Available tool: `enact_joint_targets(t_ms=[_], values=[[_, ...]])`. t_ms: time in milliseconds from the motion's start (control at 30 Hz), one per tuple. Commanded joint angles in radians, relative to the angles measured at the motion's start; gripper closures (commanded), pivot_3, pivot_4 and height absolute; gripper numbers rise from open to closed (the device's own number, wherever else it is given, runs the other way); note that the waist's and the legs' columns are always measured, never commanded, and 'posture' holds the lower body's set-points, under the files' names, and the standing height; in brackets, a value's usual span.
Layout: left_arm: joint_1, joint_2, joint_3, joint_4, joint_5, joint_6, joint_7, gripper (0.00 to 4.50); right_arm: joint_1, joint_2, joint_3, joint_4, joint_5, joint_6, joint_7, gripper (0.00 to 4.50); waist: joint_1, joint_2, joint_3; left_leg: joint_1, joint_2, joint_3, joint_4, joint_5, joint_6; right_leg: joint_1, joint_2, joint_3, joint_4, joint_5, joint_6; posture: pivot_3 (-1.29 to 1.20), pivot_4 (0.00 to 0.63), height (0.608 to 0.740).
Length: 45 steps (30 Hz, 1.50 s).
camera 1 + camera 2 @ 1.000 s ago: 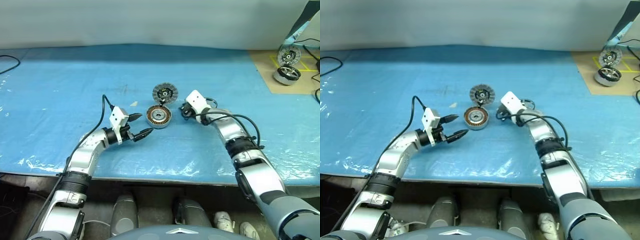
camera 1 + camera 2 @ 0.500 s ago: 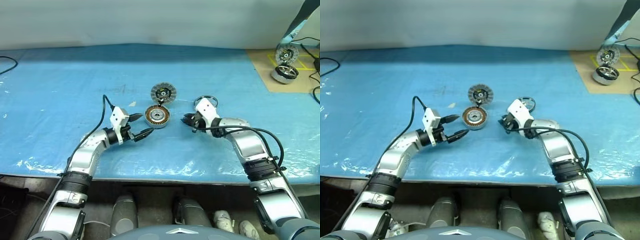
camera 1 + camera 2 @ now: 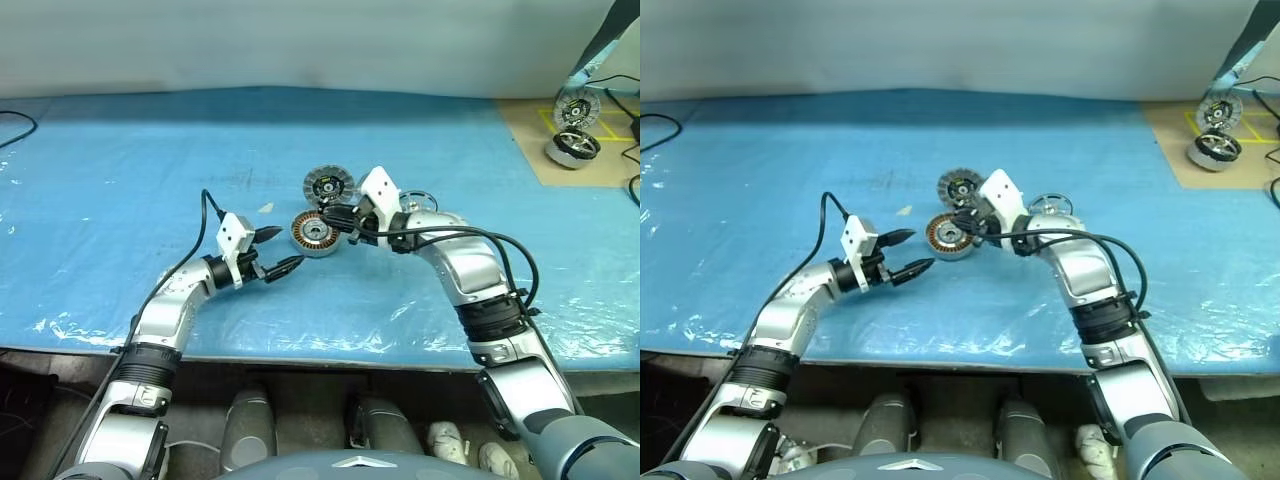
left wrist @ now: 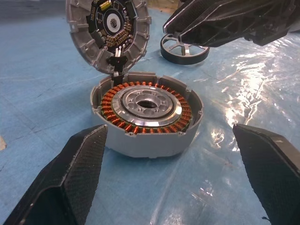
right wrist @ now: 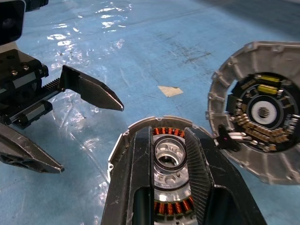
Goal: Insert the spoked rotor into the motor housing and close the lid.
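Note:
The motor housing (image 3: 316, 232), a low grey puck with copper windings, sits mid-table. Its lid (image 3: 329, 186) stands tilted up at the housing's far edge, joined to it by a dark wire. The spoked rotor (image 4: 185, 58) lies flat on the sheet behind the housing, to its right. My right gripper (image 5: 168, 133) hovers just over the housing. Its jaws stand a narrow gap apart, with nothing in them; the housing's silver centre shows through the gap. My left gripper (image 3: 290, 248) waits wide open just left of the housing, pointing at it.
A blue plastic sheet (image 3: 120, 200) covers the table. A small pale scrap (image 3: 267, 208) lies left of the lid. On a brown board at the far right stand a silver drum wheel (image 3: 573, 148) and another disc (image 3: 577, 108). A black cable (image 3: 15, 125) lies far left.
My right arm has swung left and risen, from beside the rotor to over the housing. The left arm has kept still.

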State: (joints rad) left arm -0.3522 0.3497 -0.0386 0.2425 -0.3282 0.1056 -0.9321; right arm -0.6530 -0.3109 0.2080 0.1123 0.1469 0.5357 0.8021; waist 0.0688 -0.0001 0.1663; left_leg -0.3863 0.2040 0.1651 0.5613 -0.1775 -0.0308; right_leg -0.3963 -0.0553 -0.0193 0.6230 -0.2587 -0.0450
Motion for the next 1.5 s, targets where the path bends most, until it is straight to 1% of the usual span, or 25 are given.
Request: enact_joint_targets(t_ms=[33, 267, 400, 633, 900, 1067, 1300, 1500], values=[[0.0, 0.005, 0.024, -0.031, -0.005, -0.021, 0.013, 0.0, -0.05, 0.035, 0.039, 0.097, -0.039, -0.09, -0.009, 3.81, -0.001, 0.0, 0.0, 0.0, 0.0, 0.0, 0.0, 0.0, 0.0, 0.0, 0.0, 0.0, 0.0, 0.0, 0.0, 0.0, 0.15, 0.74], [0.023, 0.002, 0.023, -0.055, -0.007, -0.018, 0.026, 0.0, -0.096, 0.088, 0.054, 0.247, -0.066, -0.17, -0.012, 3.81, -0.001, 0.0, 0.0, 0.0, 0.0, 0.0, 0.0, 0.0, 0.0, 0.0, 0.0, 0.0, 0.001, 0.0, 0.0, 0.0, 0.15, 0.74], [0.024, 0.002, 0.024, -0.06, -0.006, -0.016, 0.031, 0.0, -0.111, 0.093, 0.068, 0.325, -0.109, -0.234, -0.023, 3.81, -0.001, 0.0, 0.0, 0.0, 0.0, 0.0, 0.0, 0.0, 0.0, 0.0, 0.0, 0.0, 0.001, 0.0, 0.0, 0.0, 0.15, 0.74], [0.026, 0.004, 0.02, -0.064, -0.005, -0.013, 0.03, 0.0, -0.125, 0.085, 0.058, 0.377, -0.131, -0.277, -0.02, 3.81, -0.001, 0.0, 0.0, 0.0, 0.0, 0.0, 0.001, 0.0, 0.0, 0.0, 0.0, 0.0, 0.001, 0.0, 0.0, 0.0, 0.15, 0.74], [0.029, 0.004, 0.016, -0.06, -0.002, -0.015, 0.028, 0.0, -0.13, 0.079, 0.048, 0.365, -0.12, -0.27, -0.002, 3.81, -0.001, 0.0, 0.0, 0.0, 0.0, 0.0, 0.002, 0.0, 0.0, 0.0, 0.0, 0.0, 0.001, 0.0, 0.0, 0.0, 0.15, 0.74], [0.03, 0.003, 0.015, -0.058, -0.001, -0.015, 0.027, 0.0, -0.138, 0.081, 0.009, 0.32, -0.068, -0.216, 0.026, 3.81, 0.0, 0.0, 0.0, 0.0, 0.0, 0.0, 0.001, 0.0, 0.0, 0.0, 0.0, 0.0, 0.001, 0.0, 0.0, 0.0, 0.15, 0.74], [0.029, 0.002, 0.014, -0.053, -0.002, -0.013, 0.026, 0.0, -0.143, 0.071, -0.017, 0.276, -0.045, -0.179, 0.054, 3.81, 0.0, 0.0, 0.0, 0.0, 0.001, 0.0, 0.001, 0.0, 0.0, 0.0, 0.0, 0.0, 0.001, 0.0, 0.0, 0.0, 0.15, 0.74], [0.031, 0.001, 0.012, -0.051, 0.0, -0.014, 0.026, 0.0, -0.125, 0.071, 0.022, 0.295, -0.085, -0.207, 0.054, 3.81, 0.0, 0.0, 0.0, 0.0, 0.001, 0.0, 0.001, 0.0, 0.0, 0.0, 0.0, 0.0, 0.001, 0.0, 0.0, 0.0, 0.15, 0.74]])
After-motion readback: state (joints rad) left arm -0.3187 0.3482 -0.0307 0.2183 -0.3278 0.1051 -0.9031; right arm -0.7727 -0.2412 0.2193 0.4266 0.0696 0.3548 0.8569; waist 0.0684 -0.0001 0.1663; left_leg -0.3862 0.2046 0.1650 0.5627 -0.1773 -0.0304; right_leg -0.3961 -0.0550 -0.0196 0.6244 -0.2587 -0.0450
